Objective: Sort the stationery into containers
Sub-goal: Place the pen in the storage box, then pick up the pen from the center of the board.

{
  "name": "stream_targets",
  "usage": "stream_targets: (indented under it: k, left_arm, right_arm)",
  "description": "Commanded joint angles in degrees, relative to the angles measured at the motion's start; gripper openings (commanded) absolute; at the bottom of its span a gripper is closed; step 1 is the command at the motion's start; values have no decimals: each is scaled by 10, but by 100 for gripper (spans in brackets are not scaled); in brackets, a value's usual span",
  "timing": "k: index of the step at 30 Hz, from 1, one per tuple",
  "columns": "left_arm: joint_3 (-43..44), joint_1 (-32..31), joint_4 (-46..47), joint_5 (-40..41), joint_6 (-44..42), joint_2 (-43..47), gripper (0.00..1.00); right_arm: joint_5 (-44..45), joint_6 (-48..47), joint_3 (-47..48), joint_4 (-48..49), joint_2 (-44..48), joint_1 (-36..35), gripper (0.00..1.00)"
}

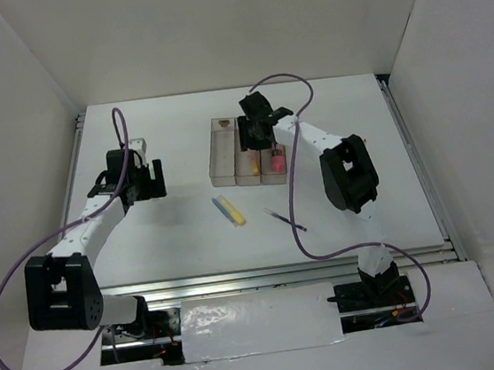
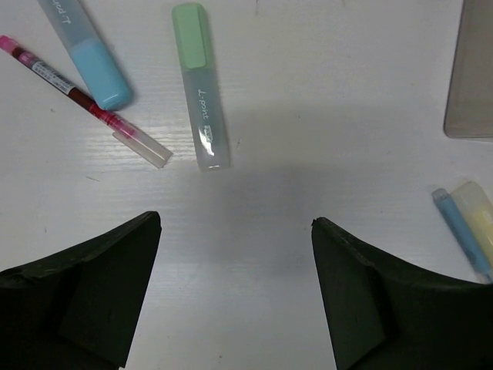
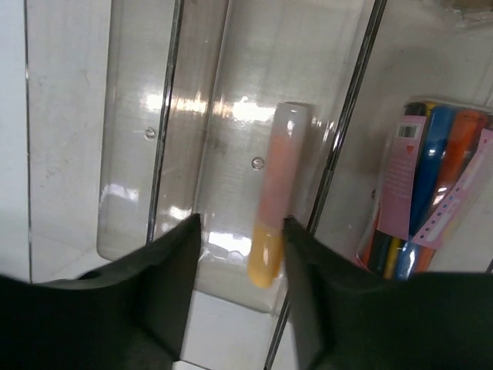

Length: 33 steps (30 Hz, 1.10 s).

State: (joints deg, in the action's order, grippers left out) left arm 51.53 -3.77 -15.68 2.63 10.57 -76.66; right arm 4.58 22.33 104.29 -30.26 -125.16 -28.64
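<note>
The containers (image 1: pixel 223 163) are three clear bins side by side at the table's middle back. My right gripper (image 1: pixel 257 135) hovers over them, open. In the right wrist view an orange-yellow marker (image 3: pixel 276 193) lies blurred in the middle bin (image 3: pixel 231 100), beside the right finger and free of the left one; my right gripper (image 3: pixel 243 223) grips nothing. A pink-backed pack of coloured pens (image 3: pixel 431 185) fills the right bin. My left gripper (image 2: pixel 236 223) is open over bare table, near a green highlighter (image 2: pixel 200 85), a blue highlighter (image 2: pixel 91 54) and a thin red pen (image 2: pixel 85 100).
A blue pen (image 1: pixel 222 207) and a yellow marker (image 1: pixel 233 213) lie together in front of the bins, with a dark thin pen (image 1: pixel 285 219) to their right. The left bin (image 3: pixel 139 139) holds a small brown object at its back end. White walls enclose the table on three sides.
</note>
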Motion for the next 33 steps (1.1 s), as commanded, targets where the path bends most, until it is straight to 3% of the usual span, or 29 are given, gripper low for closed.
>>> stream_targets:
  k: [1, 7, 12, 16, 19, 20, 22, 24, 28, 33]
  left_arm:
    - [-4, 4, 61, 6, -8, -32, 91]
    - [26, 4, 87, 15, -5, -120, 87]
    - [63, 5, 98, 29, -6, -208, 81]
    - [81, 6, 110, 35, -4, -265, 78]
    - [121, 10, 80, -2, -4, -305, 61]
    - [130, 10, 73, -13, -5, -314, 49]
    - [146, 10, 54, -36, -6, -333, 40]
    - [156, 11, 42, -66, -12, -338, 24]
    - [146, 11, 17, -180, -23, -272, 1]
    - [130, 11, -50, -328, -32, -115, 0]
  right_arm:
    - [2, 8, 35, 3, 4, 3, 58]
    - [-34, 1, 34, -4, 42, 11, 62]
    - [-94, -34, 10, -4, 126, 14, 60]
    - [-135, -110, -84, 33, 231, 11, 60]
    - [-149, -179, -151, 72, 313, 5, 57]
    - [-149, -198, -163, 75, 345, 2, 57]
    - [-151, -272, -206, 89, 374, -5, 60]
    - [-163, -356, -250, 97, 415, -9, 65]
    - [-178, -500, -339, 158, 480, -29, 72]
    - [-195, -689, -451, 273, 544, -85, 76]
